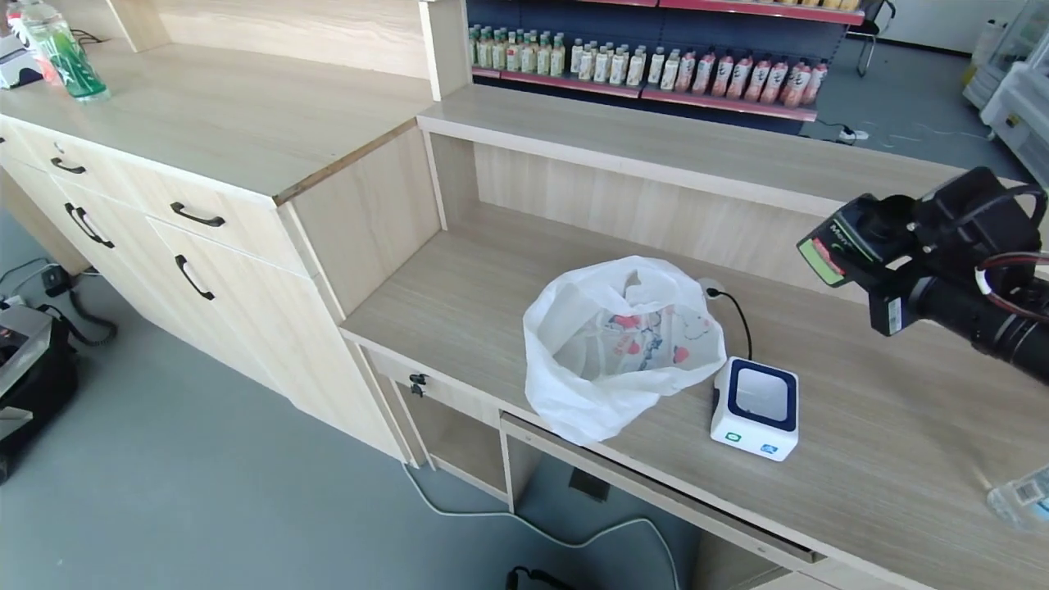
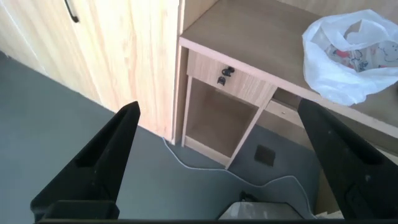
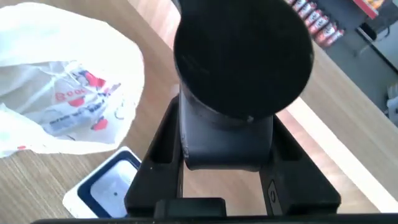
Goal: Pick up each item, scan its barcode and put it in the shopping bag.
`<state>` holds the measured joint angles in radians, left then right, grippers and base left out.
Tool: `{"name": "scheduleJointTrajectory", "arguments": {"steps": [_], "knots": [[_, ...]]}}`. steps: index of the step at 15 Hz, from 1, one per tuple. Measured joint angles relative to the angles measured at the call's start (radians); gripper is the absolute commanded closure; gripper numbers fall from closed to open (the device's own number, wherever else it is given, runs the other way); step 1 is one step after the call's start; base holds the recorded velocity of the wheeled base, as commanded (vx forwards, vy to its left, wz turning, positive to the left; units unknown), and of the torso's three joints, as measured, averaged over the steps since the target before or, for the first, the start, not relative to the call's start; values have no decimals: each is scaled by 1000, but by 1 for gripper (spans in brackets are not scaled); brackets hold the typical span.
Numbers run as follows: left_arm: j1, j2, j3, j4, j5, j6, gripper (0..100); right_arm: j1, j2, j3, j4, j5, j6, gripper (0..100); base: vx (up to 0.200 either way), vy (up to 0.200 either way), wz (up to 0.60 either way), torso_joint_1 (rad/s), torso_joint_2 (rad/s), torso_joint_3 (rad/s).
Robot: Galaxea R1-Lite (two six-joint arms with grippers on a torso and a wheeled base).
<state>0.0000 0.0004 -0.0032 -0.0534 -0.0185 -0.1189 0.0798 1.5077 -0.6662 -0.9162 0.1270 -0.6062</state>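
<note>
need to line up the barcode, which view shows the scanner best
The head view: the whole scanner shows, window up, beside the shopping bag on the counter. The right wrist view catches part of it, cut off by the right gripper holding a dark can. The left wrist view takes in the bag's end of the counter.

Your right gripper [image 1: 873, 238], clamped on the item [image 1: 828, 254], hangs above the counter [image 1: 885, 442], with the raised ledge [image 1: 697, 143] just behind it. Down and to its left the scanner [image 1: 756, 407] sits on the counter, and the shopping bag [image 1: 574, 401] stands just beside the scanner on the side farther from the gripper. A bottle [image 1: 1020, 496] lies on the counter below the gripper, nearer to you and to its right.
</note>
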Motion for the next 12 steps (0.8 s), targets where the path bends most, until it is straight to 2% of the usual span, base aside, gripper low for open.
{"name": "scheduleJointTrajectory", "arguments": {"steps": [2,5,6,12], "knots": [[0,0,0,0,0,0,0,53,71,-14,-25,7,55,100,0,0,0,0,0,0],[-1,0,0,0,0,0,0,100,168,-20,-34,10,270,100,0,0,0,0,0,0],[0,0,0,0,0,0,0,107,194,-19,-28,10,300,100,0,0,0,0,0,0],[0,0,0,0,0,0,0,104,362,-28,-67,9,318,100,0,0,0,0,0,0]]}}
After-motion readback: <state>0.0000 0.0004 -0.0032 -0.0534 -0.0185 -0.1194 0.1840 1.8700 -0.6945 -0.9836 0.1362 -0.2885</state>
